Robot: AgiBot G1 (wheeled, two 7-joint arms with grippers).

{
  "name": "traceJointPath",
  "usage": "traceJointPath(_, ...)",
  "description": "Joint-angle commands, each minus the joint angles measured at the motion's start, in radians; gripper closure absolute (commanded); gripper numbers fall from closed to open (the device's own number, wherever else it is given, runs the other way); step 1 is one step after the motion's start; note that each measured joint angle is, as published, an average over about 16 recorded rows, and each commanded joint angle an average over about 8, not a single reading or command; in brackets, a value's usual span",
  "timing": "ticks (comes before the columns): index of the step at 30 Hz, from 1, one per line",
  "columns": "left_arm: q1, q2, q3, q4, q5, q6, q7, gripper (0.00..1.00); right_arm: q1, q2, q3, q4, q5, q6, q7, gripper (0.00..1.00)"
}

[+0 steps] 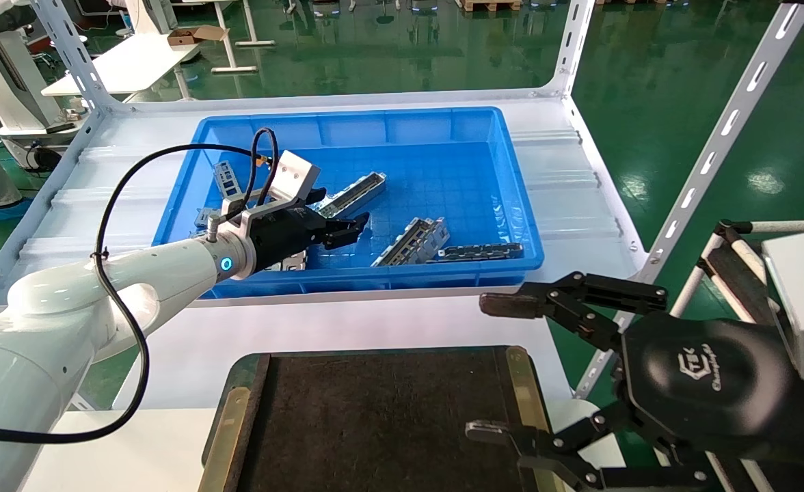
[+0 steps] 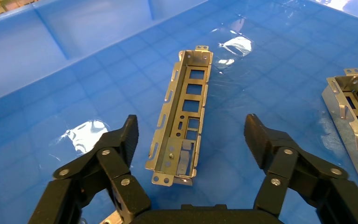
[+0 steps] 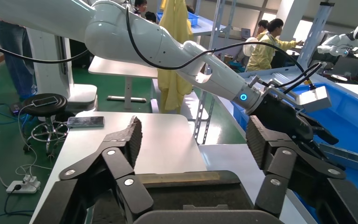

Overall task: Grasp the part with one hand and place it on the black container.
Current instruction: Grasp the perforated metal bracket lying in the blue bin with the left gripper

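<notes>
Inside a blue bin (image 1: 511, 205) on a white metal shelf (image 1: 580, 178), the left gripper (image 1: 347, 222) hangs wide open and empty above the part (image 2: 182, 114), which lies flat on the bin floor between the spread fingers (image 2: 123, 137) in the left wrist view; more channel pieces (image 1: 412, 240) and a dark chain-like strip (image 1: 477, 253) lie nearby. The right gripper (image 1: 498, 369), also wide open, waits at the right edge of the tray (image 1: 374, 410), which sits nearer than the bin. The right wrist view shows workers (image 3: 272, 42) and a stool (image 3: 46, 105) on the green factory floor.
</notes>
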Motion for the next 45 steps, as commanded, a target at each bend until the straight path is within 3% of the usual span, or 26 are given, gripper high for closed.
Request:
traceJointPath(1,0.003,0.000,0.005,-0.006,0.000,-0.001,-0.008,1.00,0.000,0.000,0.000,0.000,0.000,0.000,0.000,1.00)
traceJointPath(17,0.008,-0.002,0.036,-0.021,-0.017,-0.013,-0.039,1.00,0.000,0.000,0.000,0.000,0.000,0.000,0.000,1.00)
traceJointPath(31,-0.022,-0.013,0.057,-0.046,-0.043,0.049,-0.035,1.00,0.000,0.000,0.000,0.000,0.000,0.000,0.000,1.00)
traceJointPath(39,-0.054,-0.049,0.048,-0.044,-0.069,0.179,-0.010,1.00,0.000,0.000,0.000,0.000,0.000,0.000,0.000,1.00)
traceJointPath(45,-0.047,-0.103,0.030,-0.055,-0.107,0.411,0.003,1.00,0.000,0.000,-0.001,0.000,0.000,0.000,0.000,1.00)
